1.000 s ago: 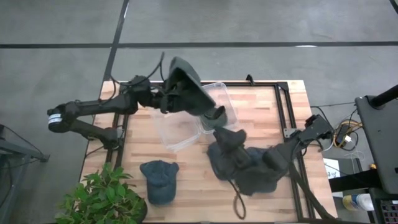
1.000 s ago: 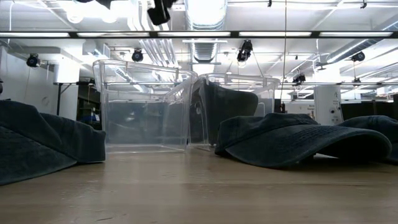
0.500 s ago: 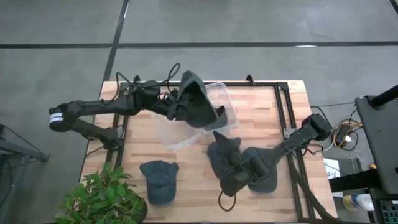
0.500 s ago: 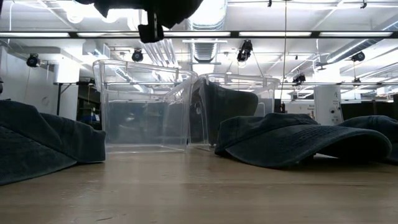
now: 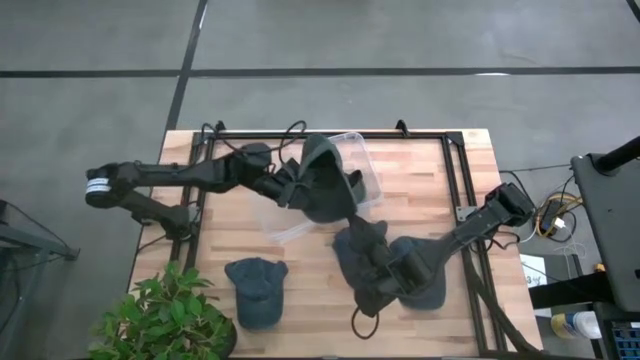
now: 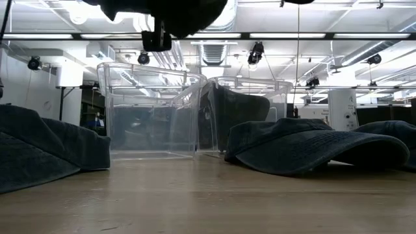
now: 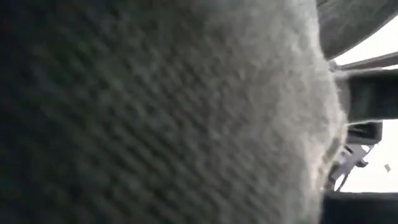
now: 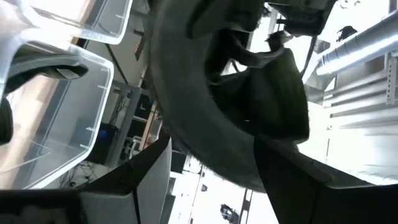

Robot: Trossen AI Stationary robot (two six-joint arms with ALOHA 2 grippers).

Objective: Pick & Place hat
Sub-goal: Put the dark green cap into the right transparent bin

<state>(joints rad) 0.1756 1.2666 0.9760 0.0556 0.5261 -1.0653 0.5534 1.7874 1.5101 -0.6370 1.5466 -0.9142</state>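
The left arm reaches in from the table's left side, stretched almost flat across the wood, with its wrist over the two clear bins. The left gripper (image 5: 292, 187) is pinched closed on a dark hat (image 5: 325, 180), which hangs in the air above the clear bin (image 5: 290, 215) nearer the table's front and the second clear bin (image 5: 362, 160) behind it. From table height the hat shows only as a dark mass at the top of the picture (image 6: 175, 12), well clear of the bin rims; the left wrist camera sees little but its woven cloth (image 7: 155, 112).

The right arm comes in from the table's right edge, its forearm slanting toward the front middle of the table (image 5: 310, 260). The right gripper (image 5: 380, 278) hovers well above a heap of dark hats (image 5: 385, 265) there, jaws spread wide (its wrist camera shows a hat brim (image 8: 205, 118) lying between the two fingers (image 8: 124, 193), though whether they press on it I cannot tell).

One more hat (image 5: 257, 290) lies alone near the front left, just beside a potted plant (image 5: 160, 320) at the corner.
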